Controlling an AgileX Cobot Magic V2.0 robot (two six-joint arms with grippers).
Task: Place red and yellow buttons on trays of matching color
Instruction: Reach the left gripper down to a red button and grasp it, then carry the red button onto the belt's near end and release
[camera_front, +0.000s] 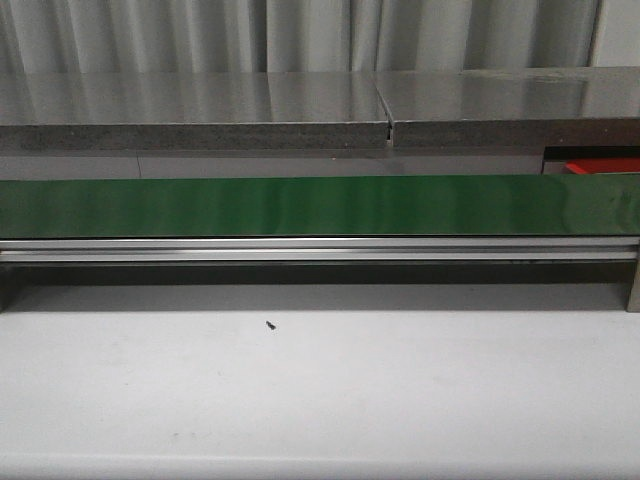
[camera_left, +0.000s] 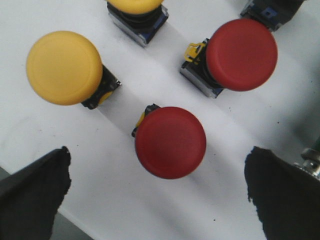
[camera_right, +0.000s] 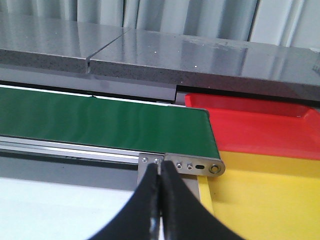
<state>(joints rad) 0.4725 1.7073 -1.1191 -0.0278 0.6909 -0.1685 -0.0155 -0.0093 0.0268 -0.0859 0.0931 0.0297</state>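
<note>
In the left wrist view, my left gripper (camera_left: 159, 200) hangs open above a white surface, its black fingers (camera_left: 35, 197) wide apart. A red button (camera_left: 170, 142) stands just beyond the gap between them, untouched. A second red button (camera_left: 241, 54) and two yellow buttons (camera_left: 64, 67) (camera_left: 135, 5) stand farther off. My right gripper (camera_right: 160, 169) is shut on nothing, near the end of the green belt (camera_right: 100, 120). Past that end lie the red tray (camera_right: 260, 125) and, nearer to me, the yellow tray (camera_right: 270, 195). The front view shows only a strip of the red tray (camera_front: 600, 165).
The green belt (camera_front: 300, 205) runs across the table on an aluminium rail (camera_front: 300, 250). A grey shelf (camera_front: 200, 110) stands behind it. The dark body of another button (camera_left: 272, 10) shows at the edge of the left wrist view. Neither arm shows in the front view.
</note>
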